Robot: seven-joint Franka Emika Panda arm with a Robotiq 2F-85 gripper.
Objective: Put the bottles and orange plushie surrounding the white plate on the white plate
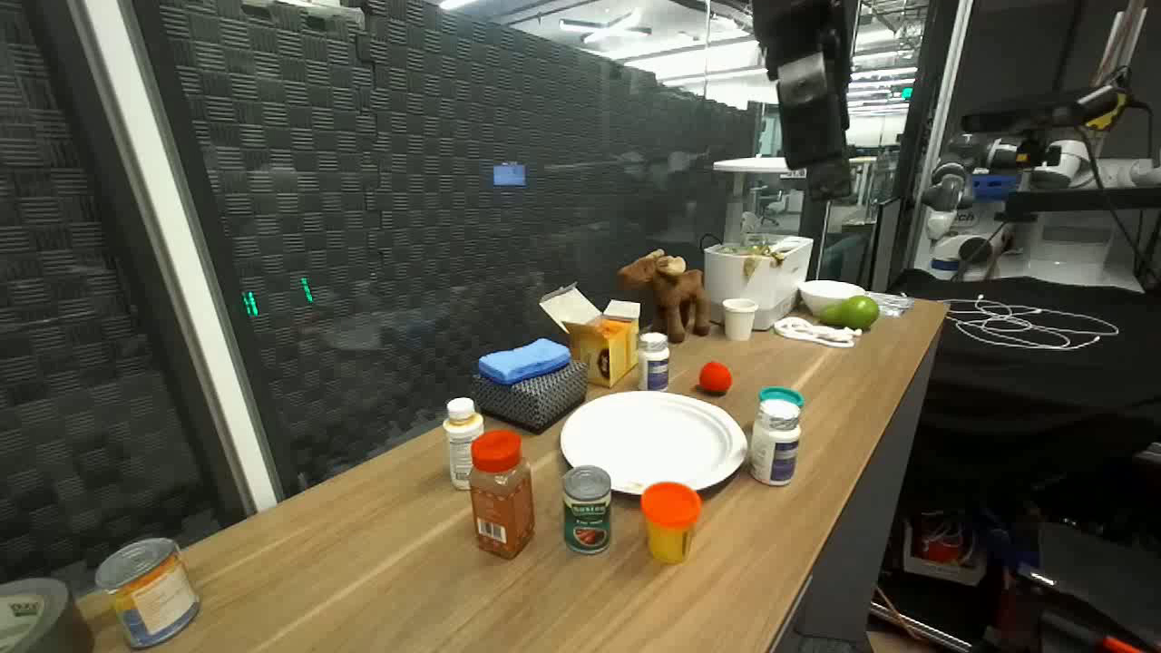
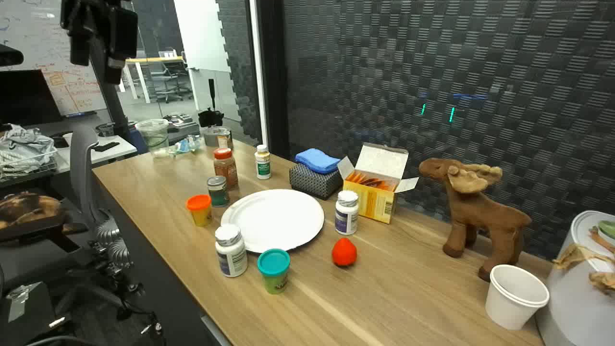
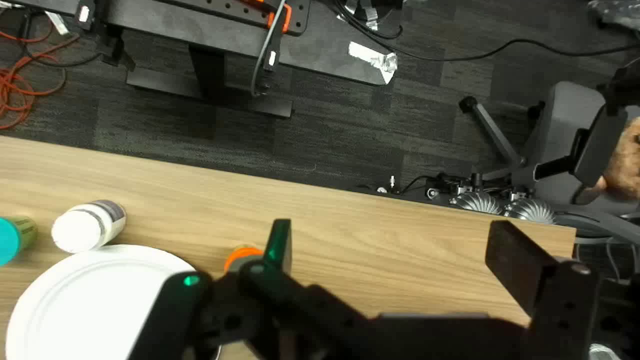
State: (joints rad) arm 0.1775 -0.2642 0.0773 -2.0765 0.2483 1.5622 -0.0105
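The end effector [image 3: 392,255] has its fingers wide apart in the wrist view, the wood of the desk [image 3: 380,240] showing between them; in both exterior views it hangs near the top of the frame, well above the desk. Closest to it in the wrist view is an orange-lidded tub [image 3: 241,255], mostly hidden behind a finger, left of the frame's middle. The white plate [image 3: 100,305] takes up the lower left there, partly covered by the end effector. Just above the plate's rim, at the left of the frame, is a white bottle with a purple label [image 3: 90,225], and a teal-lidded tub [image 3: 15,240] sits at the left edge.

In an exterior view, the orange plushie [image 2: 344,252] rests on the desk at the plate's lower right, apart from it, with another purple-labelled bottle [image 2: 347,214] upright just above. A green can [image 2: 218,194] and a red-lidded bottle [image 2: 227,169] stand at the plate's upper left; a green-labelled bottle [image 2: 263,167] is in the upper middle of the frame.

Farther out are a blue cloth [image 2: 317,160] on a dark woven box [image 2: 313,181], an open yellow box [image 2: 370,202], a brown toy moose [image 2: 480,216] at right and paper cups [image 2: 511,302] at lower right.
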